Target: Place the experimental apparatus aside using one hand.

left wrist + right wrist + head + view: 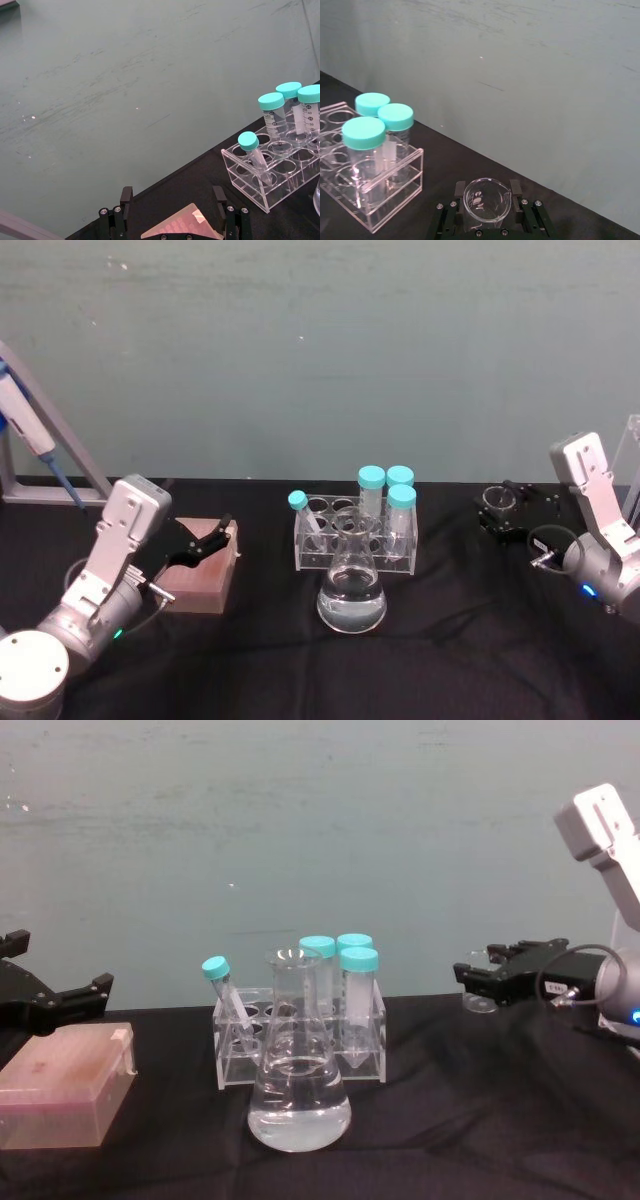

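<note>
My right gripper [498, 510] clasped the small beaker [486, 200] well clear of the rack [308, 552] — keeping it aside (left gripper [212, 538] idle, fingers wide).

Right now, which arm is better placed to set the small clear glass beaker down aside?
Right. The right gripper is shut on the small clear glass beaker, out on the robot's right; the open left gripper hovers over the pink box, far left.

Teal caps [401, 495] top clear tubes [401, 527]; black tablecloth [480, 640], seemingly pinkish box [205, 575], grey-green wall [300, 340].
</note>
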`<action>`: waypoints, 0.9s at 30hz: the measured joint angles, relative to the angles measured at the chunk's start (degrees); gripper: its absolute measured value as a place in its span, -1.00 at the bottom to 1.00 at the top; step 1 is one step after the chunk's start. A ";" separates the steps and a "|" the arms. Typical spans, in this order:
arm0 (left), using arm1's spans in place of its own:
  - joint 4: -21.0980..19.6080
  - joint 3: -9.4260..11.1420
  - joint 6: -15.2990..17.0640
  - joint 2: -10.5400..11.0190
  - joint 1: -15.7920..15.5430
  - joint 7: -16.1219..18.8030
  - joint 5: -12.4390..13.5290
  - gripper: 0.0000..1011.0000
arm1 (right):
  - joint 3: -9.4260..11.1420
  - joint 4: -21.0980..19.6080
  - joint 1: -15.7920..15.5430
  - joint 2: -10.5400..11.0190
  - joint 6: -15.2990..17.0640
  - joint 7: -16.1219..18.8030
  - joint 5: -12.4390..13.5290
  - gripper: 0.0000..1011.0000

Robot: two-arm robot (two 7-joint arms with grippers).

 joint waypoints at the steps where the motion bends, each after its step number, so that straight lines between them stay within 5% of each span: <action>1: 0.00 0.00 0.00 0.00 0.00 0.00 0.00 0.98 | 0.23 0.33 0.16 -0.26 -0.02 -0.53 -0.29 0.05; 27: 0.00 0.00 0.00 0.00 0.00 -0.01 0.00 0.98 | 4.70 0.93 -0.31 -4.33 4.20 -10.64 -4.72 0.05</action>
